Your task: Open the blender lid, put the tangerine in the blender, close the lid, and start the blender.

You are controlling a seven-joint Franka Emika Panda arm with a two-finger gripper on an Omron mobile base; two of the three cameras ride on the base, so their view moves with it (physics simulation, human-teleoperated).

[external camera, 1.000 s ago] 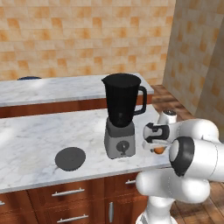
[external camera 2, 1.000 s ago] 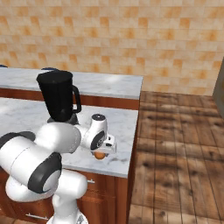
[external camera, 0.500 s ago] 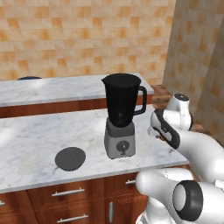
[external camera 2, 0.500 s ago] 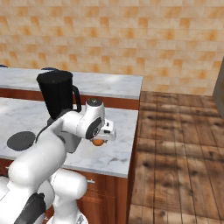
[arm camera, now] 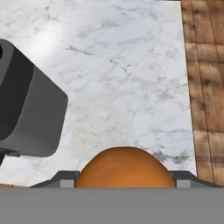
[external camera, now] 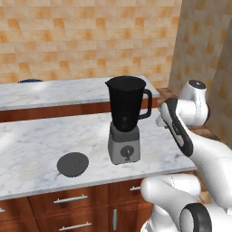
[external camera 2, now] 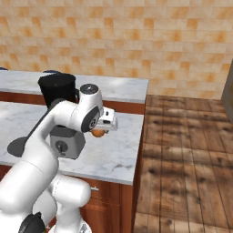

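Note:
The blender [external camera: 125, 118] stands on the marble counter [external camera: 31, 136], its black jar open at the top and its grey base [external camera 2: 67, 142] carrying a round dial. To its left the blender lid [external camera: 72, 164] lies flat on the counter as a dark grey disc. In the right base view my gripper [external camera 2: 101, 131] is raised above the counter just right of the blender, shut on the tangerine [external camera 2: 97, 133]. The hand view looks down at the orange tangerine [arm camera: 124, 168] between my fingertips [arm camera: 65, 182], with the blender base [arm camera: 30, 118] at the left.
A second, higher counter [external camera: 68, 90] runs along the tiled back wall, with a dark blue object [external camera: 31, 81] at its left end. The counter's right edge [external camera 2: 139, 141] drops to a wooden floor [external camera 2: 182, 150]. Drawers [external camera: 68, 199] sit below the front edge.
My arm has risen from low on the counter at the blender's right, lifting the tangerine with it. The blender and the lid have stayed put.

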